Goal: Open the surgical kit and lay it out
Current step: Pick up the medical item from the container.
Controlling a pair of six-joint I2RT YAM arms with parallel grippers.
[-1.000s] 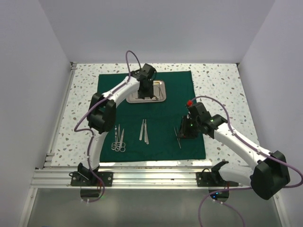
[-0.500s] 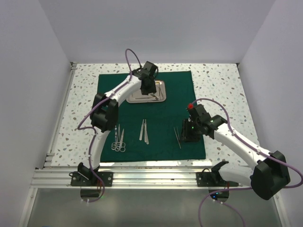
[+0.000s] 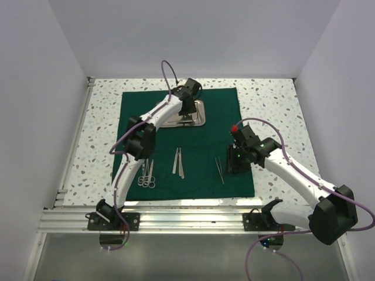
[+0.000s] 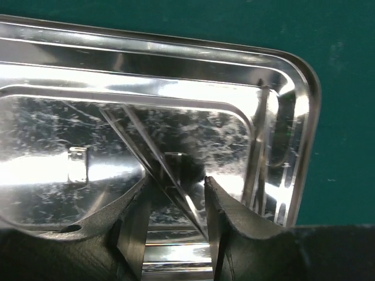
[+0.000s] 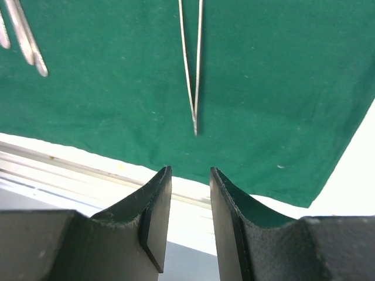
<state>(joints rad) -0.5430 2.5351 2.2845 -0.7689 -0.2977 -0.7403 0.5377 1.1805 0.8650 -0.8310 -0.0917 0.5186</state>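
- Two arms are over a dark green cloth wrap (image 3: 205,137), which lies spread flat as a square sheet on the speckled table (image 3: 272,99).
- The steel tray (image 3: 200,120) sits on the far part of the cloth, close to its far edge.
- The left gripper (image 4: 176,196) reaches down into the tray. Its fingers (image 4: 133,216) stand apart with a narrow gap.
- Between those fingers lies the joined end of the thin tweezers (image 4: 137,137), which rest slantwise on the tray floor. Whether either pad touches the metal cannot be told.
- Along the near part of the cloth, silver tools lie in a row, well apart from the tray.
- At the left of the row are the ring-handled instruments (image 3: 146,174). The overhead view is too small to tell scissors from forceps.
- In the middle are the flat tweezers (image 3: 179,161), two pieces side by side.
- At the right are the fine-pointed tweezers (image 5: 192,70), with their joined end towards the near edge.
- The right gripper (image 5: 188,175) hovers low over the near right part of the cloth, just beside the fine-pointed tweezers. Its fingers (image 5: 155,211) are slightly parted, with nothing between them.
- In the right wrist view, the joined end of the fine-pointed tweezers lies just beyond the gap between the fingers. Past it are the cloth's near hem and corner.
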